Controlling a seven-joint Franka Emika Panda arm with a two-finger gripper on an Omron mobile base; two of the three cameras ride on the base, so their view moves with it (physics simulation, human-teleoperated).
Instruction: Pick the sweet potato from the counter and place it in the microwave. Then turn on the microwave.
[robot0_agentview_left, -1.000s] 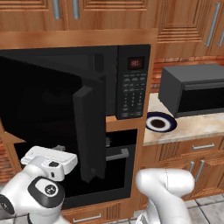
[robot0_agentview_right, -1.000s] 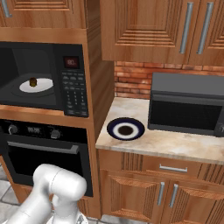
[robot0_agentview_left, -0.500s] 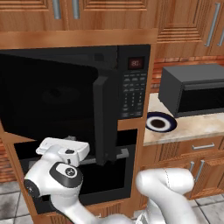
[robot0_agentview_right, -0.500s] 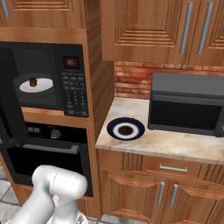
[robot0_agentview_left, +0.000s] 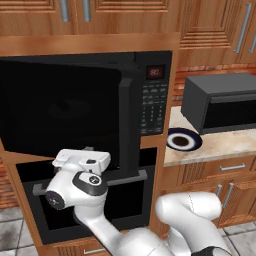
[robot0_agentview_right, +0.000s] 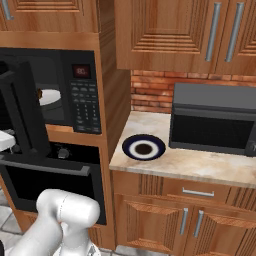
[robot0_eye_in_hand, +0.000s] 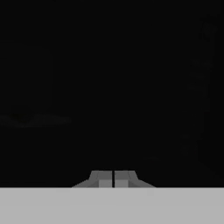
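The microwave (robot0_agentview_left: 156, 100) is built into the wooden cabinet, and its wide dark door (robot0_agentview_left: 65, 112) stands partly swung in, leaving a gap at the keypad side. In the right base view that gap shows the sweet potato (robot0_agentview_right: 41, 93), a small brown lump on the white plate (robot0_agentview_right: 52, 98). The door's edge (robot0_agentview_right: 22, 112) hides most of the cavity. My white hand (robot0_agentview_left: 82, 162) is low against the front of the door. In the hand view my gripper (robot0_eye_in_hand: 113, 178) is shut with nothing in it, right up against the dark door face.
A black oven (robot0_agentview_right: 45, 185) with a bar handle sits under the microwave. To the right, the beige counter (robot0_agentview_right: 210, 167) carries a blue-rimmed plate (robot0_agentview_right: 144, 148) and a dark grey box appliance (robot0_agentview_right: 215, 120). Wooden cupboards hang above.
The microwave door has swung further toward shut. My hand has moved right and up along with it. The sweet potato stays on the plate.
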